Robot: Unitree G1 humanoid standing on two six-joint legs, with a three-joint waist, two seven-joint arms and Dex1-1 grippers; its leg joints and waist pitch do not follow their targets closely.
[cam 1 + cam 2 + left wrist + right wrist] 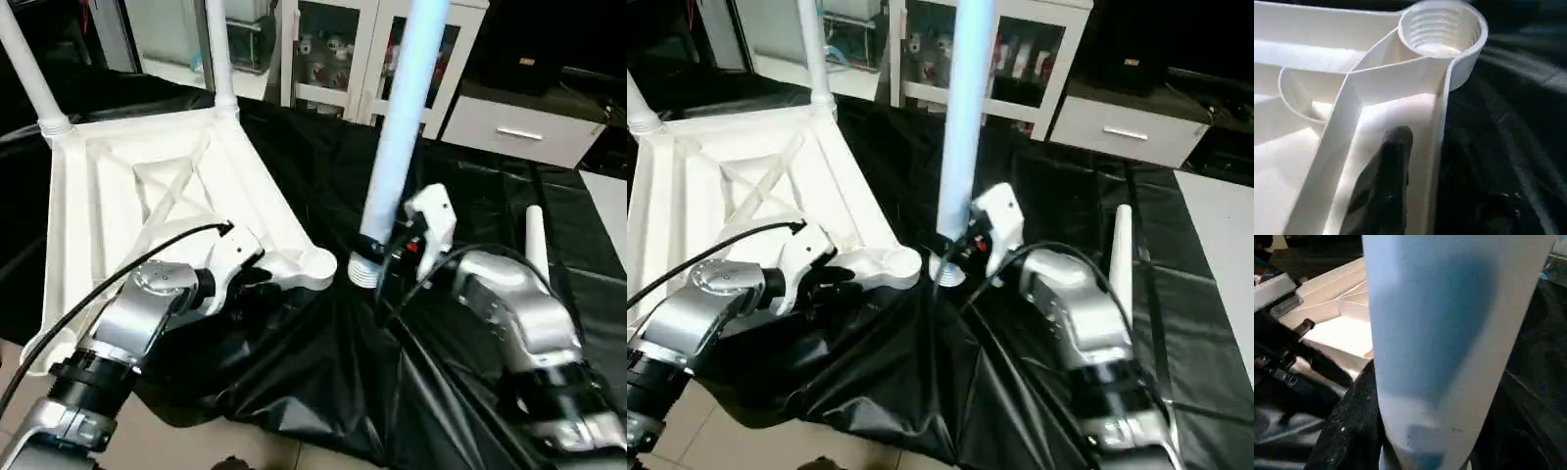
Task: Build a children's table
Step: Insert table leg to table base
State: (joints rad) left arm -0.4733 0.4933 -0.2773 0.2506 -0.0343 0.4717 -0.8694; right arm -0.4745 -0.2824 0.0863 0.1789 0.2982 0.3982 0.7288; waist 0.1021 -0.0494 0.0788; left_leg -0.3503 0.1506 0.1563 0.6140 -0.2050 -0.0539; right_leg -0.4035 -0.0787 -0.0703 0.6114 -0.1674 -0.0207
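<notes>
Upturned on the black cover [323, 372] at left, ribbed tabletop [137, 186] with two legs already standing; left gripper [257, 279] at the near edge rib, one black finger [1386, 186] inside the rim, closed or not impossible to tell. Beside the empty threaded socket [1442, 27], third leg [397, 127] held upright, pinched low by the right gripper [397, 250]. Probably light, stiff, slick plastic: best gripped near the threaded end.

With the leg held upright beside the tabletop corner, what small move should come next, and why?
Probably shift the right gripper left so its leg sits over the empty threaded socket; the leg's threaded end hangs just beside that corner, while the left gripper steadies the tabletop.
</notes>
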